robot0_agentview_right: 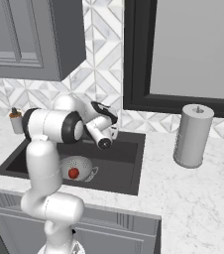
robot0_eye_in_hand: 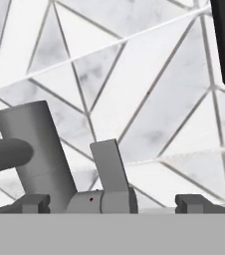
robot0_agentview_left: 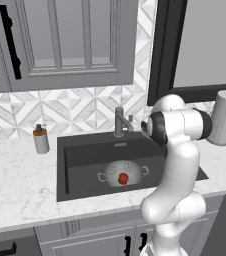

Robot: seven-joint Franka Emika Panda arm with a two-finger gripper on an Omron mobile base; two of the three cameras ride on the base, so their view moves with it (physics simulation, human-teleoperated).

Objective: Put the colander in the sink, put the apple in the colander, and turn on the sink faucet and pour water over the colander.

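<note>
With the apple sitting in the colander down in the sink, I am working on the sink faucet. My gripper is standing wide open, straddling the side lever. I should be nudging that lever gently, not snatching. My arm is bending forward over the basin's far right, hand level toward the backsplash.

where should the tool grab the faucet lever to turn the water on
Grip the flat upright blade of the lever near its top, coming head-on from the sink side. The open tool already straddles it, with the faucet post just beside.
</note>
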